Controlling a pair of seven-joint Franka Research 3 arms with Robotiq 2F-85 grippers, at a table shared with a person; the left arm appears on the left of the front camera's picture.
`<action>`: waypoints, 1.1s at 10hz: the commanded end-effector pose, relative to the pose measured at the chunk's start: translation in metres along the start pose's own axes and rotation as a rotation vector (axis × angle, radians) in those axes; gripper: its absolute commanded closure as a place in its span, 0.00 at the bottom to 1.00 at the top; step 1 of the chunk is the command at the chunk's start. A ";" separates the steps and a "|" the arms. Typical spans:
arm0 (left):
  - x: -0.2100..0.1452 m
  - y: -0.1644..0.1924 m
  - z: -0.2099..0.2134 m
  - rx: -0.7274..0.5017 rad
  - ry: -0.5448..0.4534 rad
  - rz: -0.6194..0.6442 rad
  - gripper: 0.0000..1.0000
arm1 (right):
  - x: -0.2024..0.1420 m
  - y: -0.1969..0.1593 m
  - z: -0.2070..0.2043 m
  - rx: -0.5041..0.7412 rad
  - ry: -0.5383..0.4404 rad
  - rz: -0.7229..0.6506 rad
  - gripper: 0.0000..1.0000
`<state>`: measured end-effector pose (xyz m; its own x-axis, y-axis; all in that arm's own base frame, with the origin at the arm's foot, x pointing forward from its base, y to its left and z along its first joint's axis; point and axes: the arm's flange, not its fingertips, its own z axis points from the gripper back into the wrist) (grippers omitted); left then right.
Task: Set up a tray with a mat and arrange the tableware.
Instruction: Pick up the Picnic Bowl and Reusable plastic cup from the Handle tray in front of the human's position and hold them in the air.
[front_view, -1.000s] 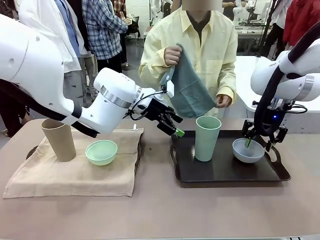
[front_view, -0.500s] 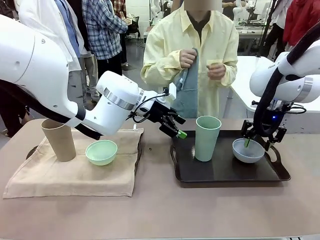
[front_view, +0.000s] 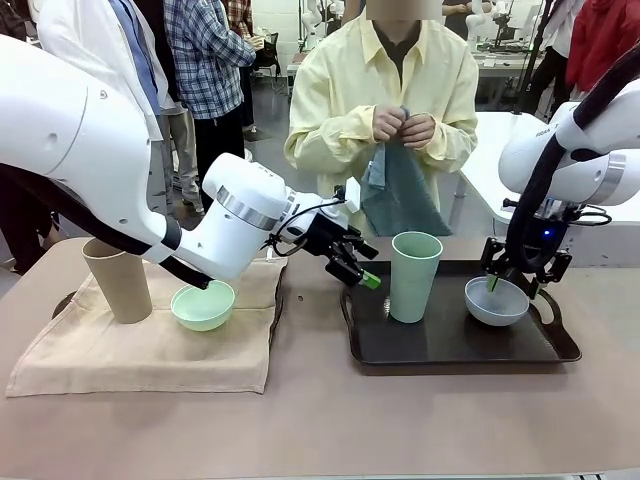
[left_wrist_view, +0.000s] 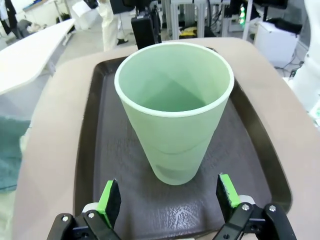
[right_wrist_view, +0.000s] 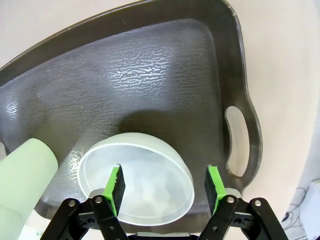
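A pale green cup and a greyish white bowl stand on a dark tray at the right. My left gripper hangs open just left of the cup. In the left wrist view the cup stands upright beyond the spread fingertips of that gripper. My right gripper is open astride the bowl's rim, one pad inside, one outside with a gap. A tan cup and a mint green bowl stand on a beige mat at the left.
The beige mat covers a second dark tray at the left. Across the table a person holds a folded teal cloth in both hands at chest height. Bare tabletop lies along the front edge.
The person's hands have come together on the teal cloth, which now hangs folded. My left gripper has edged right and down toward the pale green cup. The right arm has not moved.
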<state>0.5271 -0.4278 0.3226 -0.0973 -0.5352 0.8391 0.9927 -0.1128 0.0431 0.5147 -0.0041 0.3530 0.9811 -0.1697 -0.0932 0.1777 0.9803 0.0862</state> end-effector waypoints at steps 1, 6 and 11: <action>0.001 0.001 -0.007 -0.002 -0.045 -0.001 0.00 | -0.005 -0.001 -0.006 0.009 -0.017 -0.016 0.17; 0.009 0.005 -0.032 -0.046 -0.065 0.026 0.00 | -0.002 -0.003 -0.008 0.016 0.003 -0.006 0.17; 0.012 0.006 -0.051 -0.083 -0.062 0.012 0.00 | -0.001 -0.004 -0.010 0.023 0.012 0.001 0.17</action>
<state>0.5238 -0.4719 0.3031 -0.0860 -0.4868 0.8693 0.9854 -0.1703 0.0021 0.5123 -0.0061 0.3474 0.9791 -0.1739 -0.1057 0.1832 0.9793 0.0858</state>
